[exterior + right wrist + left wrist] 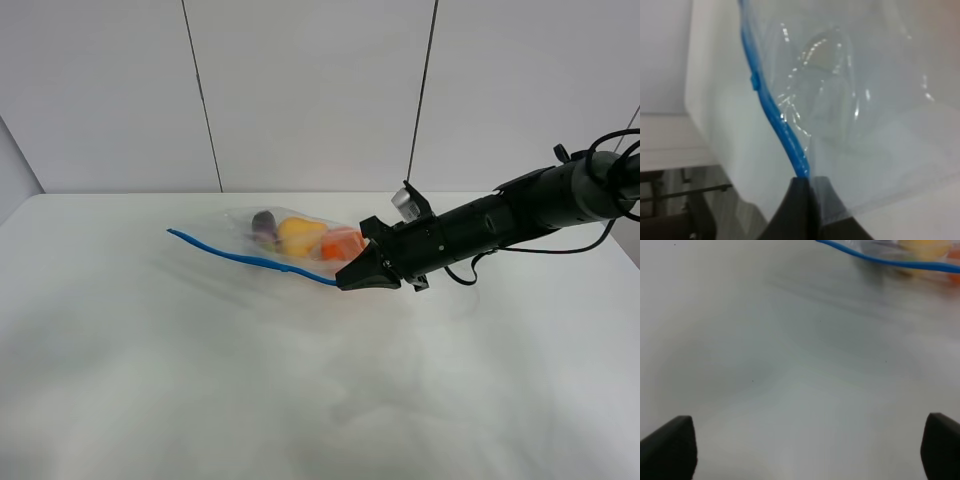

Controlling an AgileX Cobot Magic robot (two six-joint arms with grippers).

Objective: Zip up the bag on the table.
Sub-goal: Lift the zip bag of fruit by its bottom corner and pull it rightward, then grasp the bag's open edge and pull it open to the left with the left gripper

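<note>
The bag (290, 238) (blue strip (235, 256) pinched) stretches away from the right hand (343, 285).

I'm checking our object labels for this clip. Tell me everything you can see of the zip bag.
The bag is a clear, crinkly plastic pouch lying near the middle of the white table. A blue zip strip runs along its near edge, with a small tab partway along. Through the plastic show a dark purple piece, a yellow one and an orange one. The right gripper is shut on the strip's right end. Whether the zip is sealed cannot be told.
</note>
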